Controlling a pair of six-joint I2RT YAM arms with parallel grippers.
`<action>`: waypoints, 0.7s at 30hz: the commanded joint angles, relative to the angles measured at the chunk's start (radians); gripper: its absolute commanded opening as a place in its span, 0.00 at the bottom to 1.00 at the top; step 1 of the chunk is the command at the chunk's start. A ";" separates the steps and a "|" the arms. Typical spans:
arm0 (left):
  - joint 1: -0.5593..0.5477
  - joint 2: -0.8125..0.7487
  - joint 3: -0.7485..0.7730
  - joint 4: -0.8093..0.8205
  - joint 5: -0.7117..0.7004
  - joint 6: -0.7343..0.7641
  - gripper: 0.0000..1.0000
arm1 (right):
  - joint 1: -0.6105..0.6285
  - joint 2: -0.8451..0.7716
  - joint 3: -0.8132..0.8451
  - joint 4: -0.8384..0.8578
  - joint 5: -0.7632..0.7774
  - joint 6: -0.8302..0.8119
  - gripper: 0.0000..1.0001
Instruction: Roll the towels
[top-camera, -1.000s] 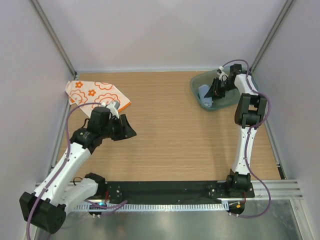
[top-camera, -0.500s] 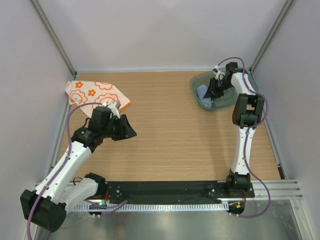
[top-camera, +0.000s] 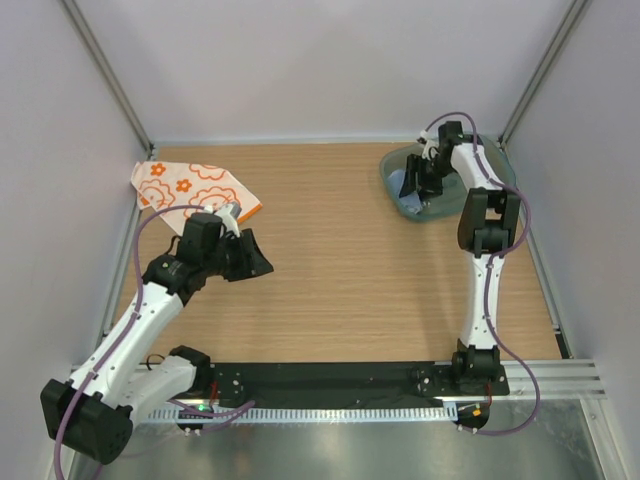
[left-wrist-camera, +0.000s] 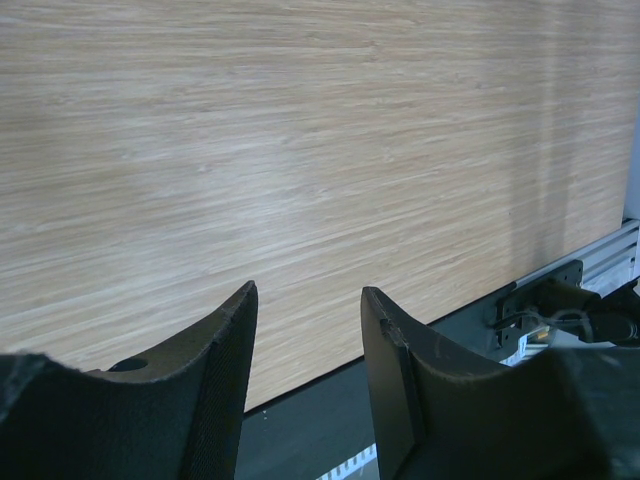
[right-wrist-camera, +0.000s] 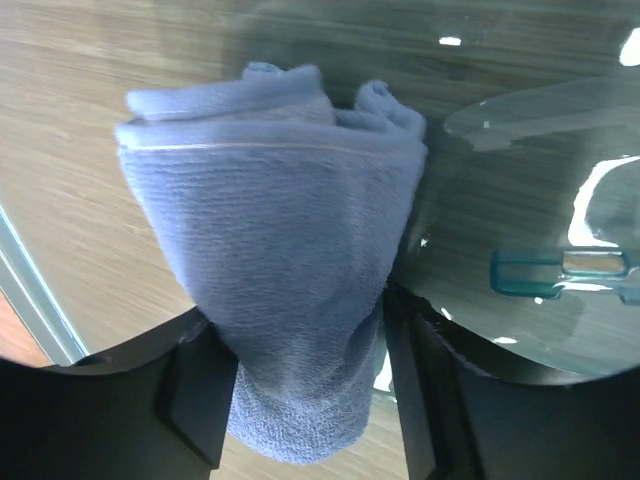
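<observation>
My right gripper (right-wrist-camera: 300, 325) reaches into the tray (top-camera: 392, 178), a shallow tub of clear teal plastic with rounded corners and a glossy floor that throws back bright spots of light. The blue towel (right-wrist-camera: 270, 230) sits right between this gripper's fingers: soft looped terry in a thick bundle, folds bunched at its far end, a thin stitched hem across it. It is broad beyond my fingertips and narrows where it passes between them. One black finger (right-wrist-camera: 195, 390) lies against the cloth, and a sliver of light shows at the other. I cannot tell whether I am clamping the bundle or only flanking it.

My left gripper (left-wrist-camera: 305, 330) hangs over the table (left-wrist-camera: 300, 150), whose pale wood grain runs in fine straight lines. Its two matte black, curved fingers stand apart with nothing between them, so it is open and empty. The white towel (top-camera: 195, 190) lies behind this gripper, past the wrist, near it but not touching. It is flat and unrolled, roughly a triangle with one corner pointing at the arm. The cloth is thin, printed with orange flowers and edged in orange.
</observation>
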 joint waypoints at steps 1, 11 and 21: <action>-0.004 -0.014 0.003 0.003 0.020 0.022 0.47 | 0.010 -0.037 -0.015 -0.008 0.182 0.000 0.66; -0.004 -0.017 0.001 0.003 0.018 0.022 0.47 | 0.008 -0.132 0.080 -0.054 0.250 0.046 0.91; -0.002 -0.017 0.001 0.003 0.015 0.022 0.47 | 0.010 -0.177 0.079 -0.053 0.204 0.066 1.00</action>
